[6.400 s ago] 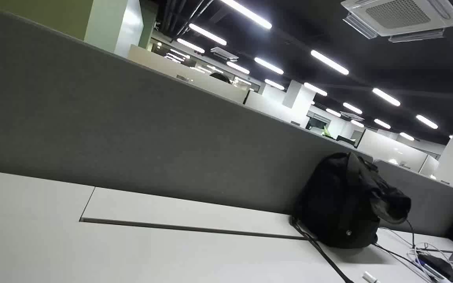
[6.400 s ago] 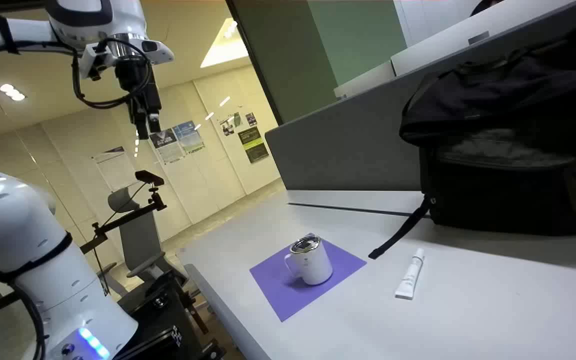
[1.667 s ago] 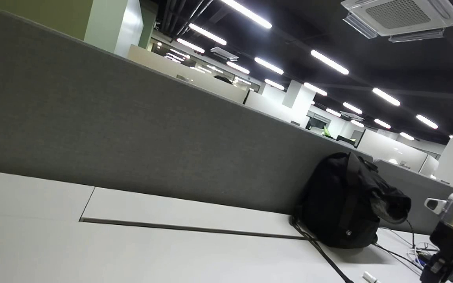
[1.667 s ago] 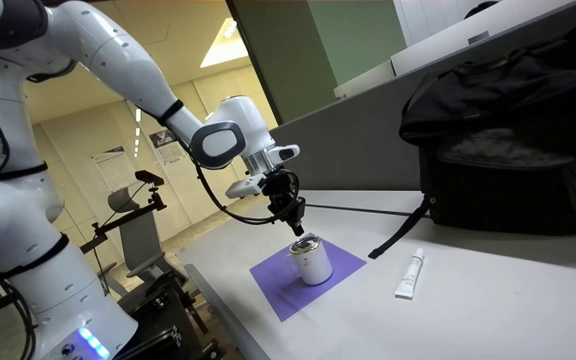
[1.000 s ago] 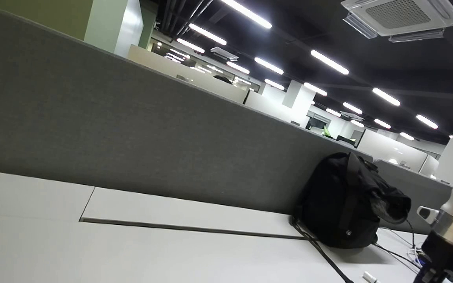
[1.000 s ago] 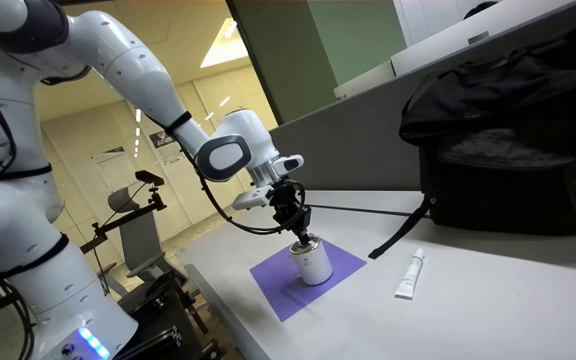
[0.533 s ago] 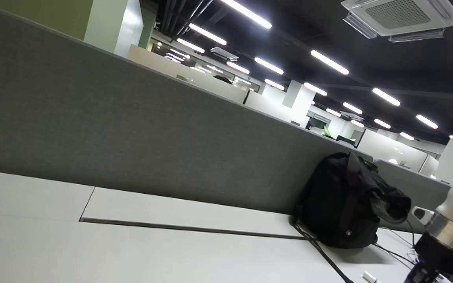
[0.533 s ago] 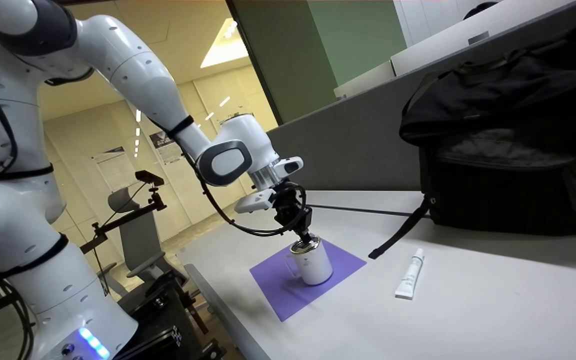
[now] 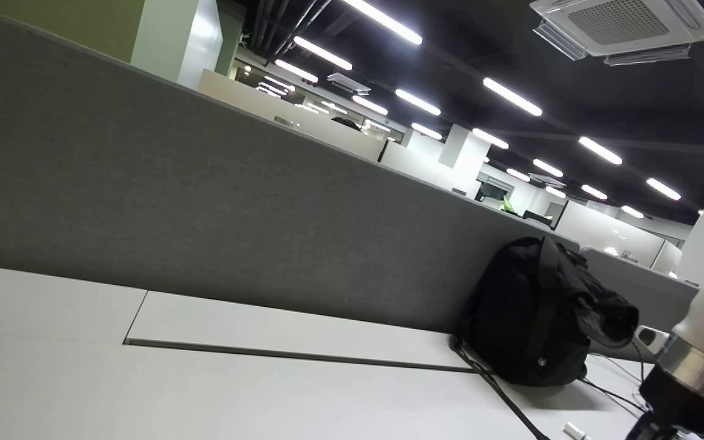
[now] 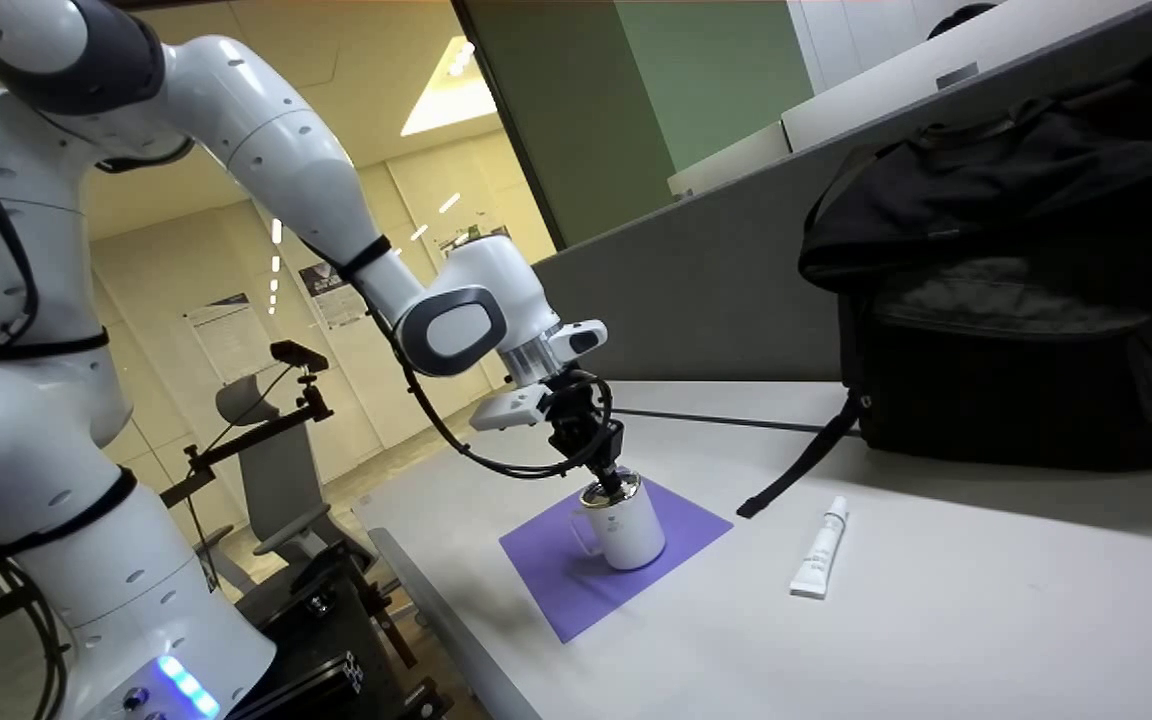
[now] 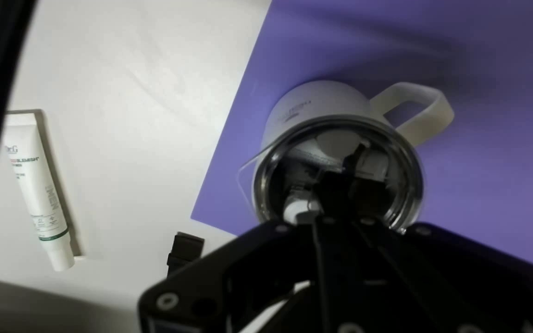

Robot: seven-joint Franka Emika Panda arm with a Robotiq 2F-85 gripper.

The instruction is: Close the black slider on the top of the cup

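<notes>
A white cup stands upright on a purple sheet. Its shiny lid faces the camera in the wrist view, and its handle points to the upper right there. My gripper is shut and comes down tilted onto the lid, its tips at or just over the lid's top; whether they touch I cannot tell. Nothing shows between the fingers. The black slider cannot be told apart from the dark fingers and reflections on the lid. In an exterior view the wrist shows at the lower right, with the cup out of frame.
A white tube lies on the table beside the sheet. Behind it sits a large black backpack, its strap trailing toward the cup. A grey partition runs along the table's back.
From high above and away from the table, my arm has come down to the cup's lid. Over the last second the shut gripper has edged only slightly along and down. The cup has not moved.
</notes>
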